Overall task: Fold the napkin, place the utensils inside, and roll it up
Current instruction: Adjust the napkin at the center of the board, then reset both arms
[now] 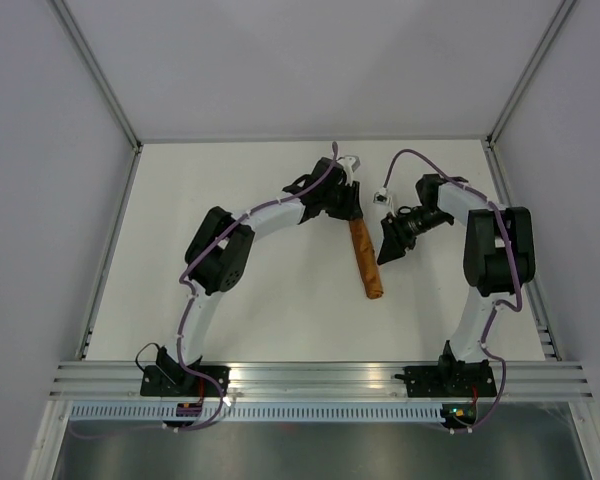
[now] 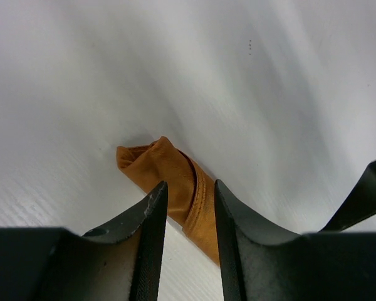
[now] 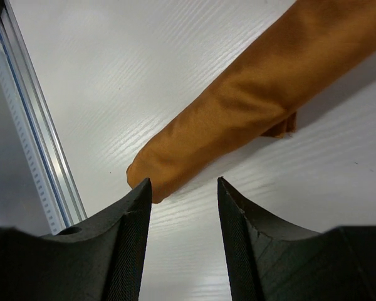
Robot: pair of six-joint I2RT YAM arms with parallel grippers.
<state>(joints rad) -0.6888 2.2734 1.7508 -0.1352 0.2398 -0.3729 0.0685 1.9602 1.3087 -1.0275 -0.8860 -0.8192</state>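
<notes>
The rust-brown napkin lies rolled into a tight narrow roll in the middle of the table, running from far to near. My left gripper hovers at its far end. In the left wrist view its jaws stand apart over the roll, with no visible grip on it. My right gripper is just right of the roll. In the right wrist view it is open and empty, with the roll's near end just beyond its left fingertip. The knife is hidden.
An aluminium rail runs along the table's near edge and shows in the right wrist view. Metal frame posts and white walls enclose the table. A dark part of the other arm shows at the right of the left wrist view.
</notes>
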